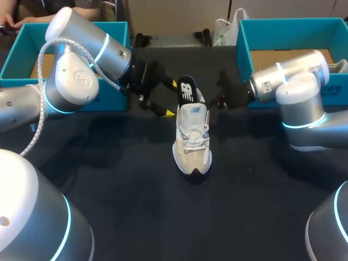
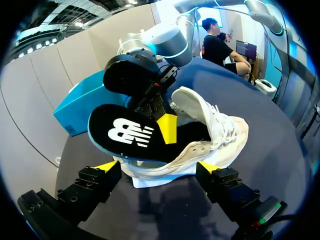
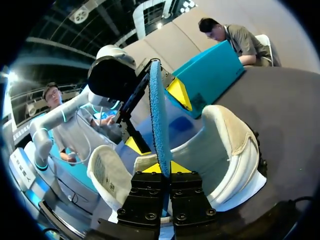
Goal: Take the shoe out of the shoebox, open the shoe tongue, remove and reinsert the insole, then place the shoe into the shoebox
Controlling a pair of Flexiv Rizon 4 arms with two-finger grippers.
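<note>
Right wrist view had my right gripper (image 3: 164,169) clenched on the edge of the insole (image 3: 159,110), which stood on end above the heel of the shoe (image 3: 230,145); my left gripper (image 2: 158,167) hung released, its fingers spread either side of the heel, and I could not tell whether they brushed it. The shoe sat upright on the table (image 1: 109,179), outside both of the 2 teal shoeboxes (image 1: 293,23). I judged the insole light, thin and floppy, likely to buckle if pushed from its end, so a pinch near the heel edge suited it; the shoe looked light and soft-sided, apt to slide, and best steadied at its stiffer heel. How far the insole's toe reached inside was hidden by the upper; in the head view my right fingers were lost in shadow.
</note>
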